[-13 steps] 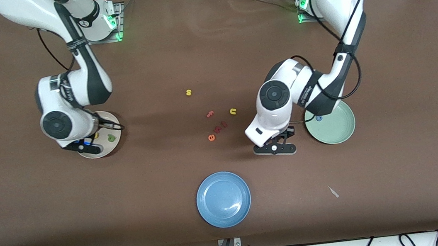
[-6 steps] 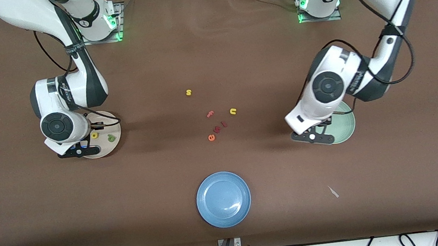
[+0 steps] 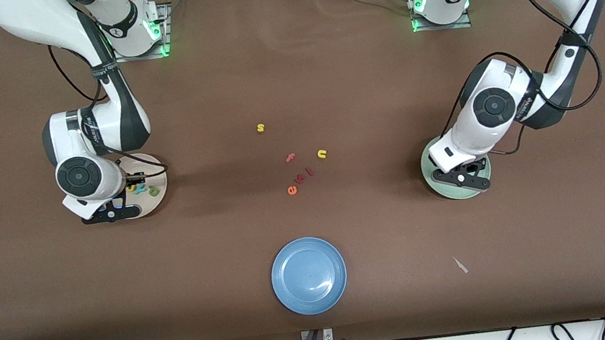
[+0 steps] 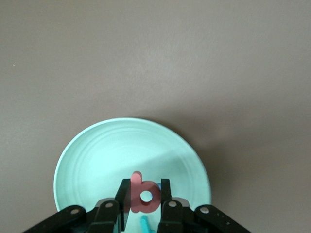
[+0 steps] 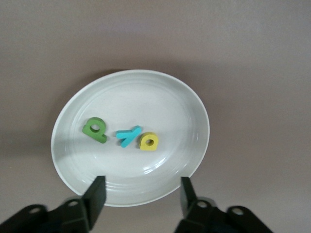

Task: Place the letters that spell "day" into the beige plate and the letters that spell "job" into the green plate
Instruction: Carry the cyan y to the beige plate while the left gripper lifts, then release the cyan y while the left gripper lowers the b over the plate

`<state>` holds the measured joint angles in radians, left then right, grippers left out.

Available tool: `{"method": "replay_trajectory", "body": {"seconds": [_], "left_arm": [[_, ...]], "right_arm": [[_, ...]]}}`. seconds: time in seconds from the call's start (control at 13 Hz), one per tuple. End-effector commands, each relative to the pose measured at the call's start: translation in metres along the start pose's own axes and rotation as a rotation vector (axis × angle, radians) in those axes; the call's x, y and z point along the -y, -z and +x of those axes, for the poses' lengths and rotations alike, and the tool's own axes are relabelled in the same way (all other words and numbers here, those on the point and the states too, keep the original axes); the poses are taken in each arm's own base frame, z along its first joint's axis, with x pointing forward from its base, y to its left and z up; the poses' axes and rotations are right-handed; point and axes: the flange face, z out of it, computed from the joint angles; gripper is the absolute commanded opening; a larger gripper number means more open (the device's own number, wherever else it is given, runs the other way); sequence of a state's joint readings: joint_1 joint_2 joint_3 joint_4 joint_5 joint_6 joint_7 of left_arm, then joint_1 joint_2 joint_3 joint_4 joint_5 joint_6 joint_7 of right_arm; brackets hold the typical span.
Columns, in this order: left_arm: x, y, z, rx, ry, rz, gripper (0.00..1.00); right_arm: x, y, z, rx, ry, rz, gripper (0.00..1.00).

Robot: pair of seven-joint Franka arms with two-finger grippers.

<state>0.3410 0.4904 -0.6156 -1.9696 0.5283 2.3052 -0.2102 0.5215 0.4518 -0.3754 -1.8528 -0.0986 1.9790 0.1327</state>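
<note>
My left gripper (image 4: 144,188) is shut on the pink b (image 4: 144,198), held upright above the green plate (image 4: 97,155). A teal j (image 4: 146,225) and a bit of the blue o (image 4: 157,186) show under it in that plate. In the front view this gripper (image 3: 461,177) hangs over the green plate (image 3: 427,168). My right gripper (image 5: 142,195) is open and holds nothing, over the rim of the beige plate (image 5: 170,102). The green d (image 5: 95,130), teal y (image 5: 129,136) and yellow a (image 5: 148,141) lie in that plate. The right gripper (image 3: 111,214) covers part of the beige plate (image 3: 158,179).
Loose letters lie mid-table: a yellow s (image 3: 260,128), pink f (image 3: 290,158), yellow u (image 3: 322,154), orange e (image 3: 292,190) and two small red ones (image 3: 304,175). A blue plate (image 3: 309,275) sits nearer the camera. A pale scrap (image 3: 460,265) lies toward the left arm's end.
The left arm carried the pink b from the bare table to over the green plate. The right gripper opened, and the teal y now lies in the beige plate.
</note>
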Motion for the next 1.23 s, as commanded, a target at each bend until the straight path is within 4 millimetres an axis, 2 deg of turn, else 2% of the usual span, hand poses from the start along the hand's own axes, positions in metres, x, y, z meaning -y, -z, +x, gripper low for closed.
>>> {"method": "replay_trajectory", "body": {"seconds": [0.0,0.15,0.23,0.39,0.54,0.62,0.85,1.0,1.16], "left_arm": [[0.014,-0.011,-0.024,-0.021,-0.033,0.039,0.05],[0.024,-0.02,-0.027,-0.014,-0.039,0.051,0.05],[0.041,-0.026,-0.03,-0.008,-0.017,0.049,0.05],[0.046,-0.036,-0.03,-0.008,-0.005,0.029,0.05],[0.056,-0.047,-0.034,0.003,0.013,0.011,0.05],[0.065,-0.051,-0.033,-0.002,0.025,0.001,0.05],[0.073,-0.064,-0.02,-0.014,0.042,-0.027,0.07],[0.081,-0.074,-0.025,-0.006,0.033,-0.018,0.07],[0.079,-0.081,-0.025,-0.012,0.034,-0.032,0.07]], "right_arm": [[0.004,0.014,0.004,-0.001,0.009,0.018,0.99],[0.008,0.029,0.001,0.045,0.0,0.044,0.99],[0.019,0.041,-0.004,0.08,-0.006,0.085,1.0],[0.043,0.072,-0.011,0.116,0.026,0.107,1.0],[0.062,0.092,-0.018,0.117,0.052,0.097,1.0],[0.065,0.094,-0.02,0.132,0.04,0.094,1.0],[0.077,0.1,-0.025,0.144,-0.007,0.098,1.0],[0.09,0.104,-0.031,0.151,-0.027,0.085,1.0],[0.097,0.113,-0.034,0.14,-0.02,0.091,1.0]]}}
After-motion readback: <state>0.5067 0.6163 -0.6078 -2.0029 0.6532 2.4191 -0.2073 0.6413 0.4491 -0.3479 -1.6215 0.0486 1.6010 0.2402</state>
